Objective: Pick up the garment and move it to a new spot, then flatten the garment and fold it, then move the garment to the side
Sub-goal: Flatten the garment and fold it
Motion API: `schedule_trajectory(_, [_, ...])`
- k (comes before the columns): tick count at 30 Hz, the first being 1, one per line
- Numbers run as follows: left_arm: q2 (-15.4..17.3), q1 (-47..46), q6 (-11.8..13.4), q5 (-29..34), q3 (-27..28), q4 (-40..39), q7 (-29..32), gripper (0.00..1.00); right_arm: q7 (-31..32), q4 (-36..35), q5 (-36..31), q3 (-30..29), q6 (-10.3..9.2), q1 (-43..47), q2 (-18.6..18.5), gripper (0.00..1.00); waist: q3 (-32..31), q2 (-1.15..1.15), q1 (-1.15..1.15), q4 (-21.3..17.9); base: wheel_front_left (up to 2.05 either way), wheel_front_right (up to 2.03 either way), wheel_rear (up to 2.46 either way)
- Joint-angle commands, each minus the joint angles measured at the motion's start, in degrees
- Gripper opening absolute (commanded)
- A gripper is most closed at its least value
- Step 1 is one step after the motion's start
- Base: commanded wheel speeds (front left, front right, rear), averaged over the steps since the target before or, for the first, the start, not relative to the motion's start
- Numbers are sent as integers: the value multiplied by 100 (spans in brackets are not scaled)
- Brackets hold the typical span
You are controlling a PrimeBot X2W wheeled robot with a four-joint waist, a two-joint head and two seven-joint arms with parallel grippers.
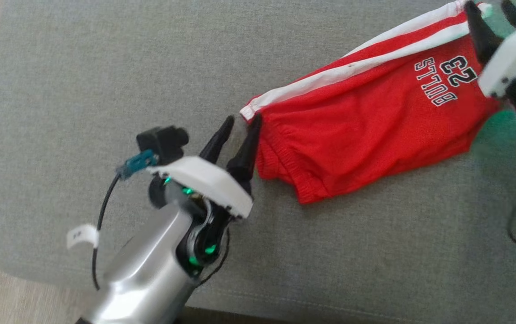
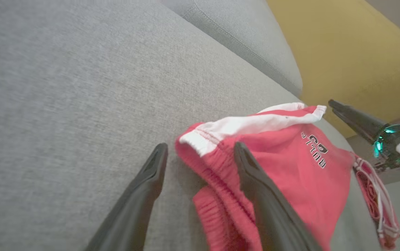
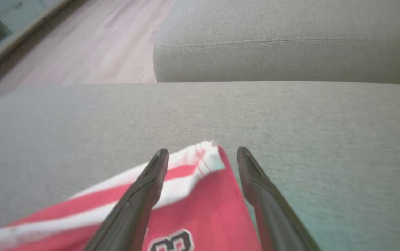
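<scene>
Though loose, garment (image 1: 365,112) on sofa (image 1: 105,90).

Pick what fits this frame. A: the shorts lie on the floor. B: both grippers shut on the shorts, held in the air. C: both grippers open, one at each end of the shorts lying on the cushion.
C: the left gripper and the right gripper both show spread fingers, with the red shorts lying on the grey cushion between them.
</scene>
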Motion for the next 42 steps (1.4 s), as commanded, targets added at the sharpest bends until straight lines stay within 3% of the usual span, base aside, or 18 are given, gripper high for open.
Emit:
schedule_trajectory(1, [227,142,96,143,103,-274,-116,100,34,-332,-72,264,-5,153,-236,100,-21,0,0,-29,0,0,0])
schedule_trajectory(6, [424,523,514,749,240,-831,-501,100,309,-509,-49,478,-5,386,-689,100,-9,0,0,-1,0,0,0])
schedule_trajectory(9, [297,757,617,1183,541,-1232,-566,100,476,-465,-26,433,-5,434,-757,100,53,0,0,103,0,0,0])
schedule_trajectory(11, [172,915,614,1722,778,-1504,-570,100,604,-374,-11,432,-5,457,-744,100,95,0,0,167,0,0,0])
schedule_trajectory(16, [-176,1451,309,2588,1169,-1866,-572,100,901,-97,-4,542,-5,562,-662,100,95,0,0,295,0,0,0])
schedule_trajectory(17, [-213,1541,244,2713,1223,-1894,-573,100,927,-67,33,579,-5,579,-637,95,83,0,0,306,0,0,0])
schedule_trajectory(18, [-241,1625,181,2818,1280,-1919,-573,100,889,-50,83,570,-5,582,-604,18,68,0,0,310,0,0,0])
schedule_trajectory(19, [-260,1694,117,2914,1332,-1940,-573,100,831,-28,134,532,-5,578,-566,0,51,0,0,308,0,0,0])
schedule_trajectory(25, [-295,1981,-186,3296,1645,-2012,-573,100,283,20,454,199,-5,678,-498,0,-164,0,0,180,0,0,0])
schedule_trajectory(36, [-297,2370,-371,3607,2211,-1900,-574,100,-365,316,426,-989,-5,1007,-968,0,-559,0,0,-65,0,0,0])
schedule_trajectory(42, [-298,2555,-450,3650,2369,-1807,-574,100,-312,-99,302,-1277,-5,1078,-994,0,-678,0,0,-1,0,0,0])
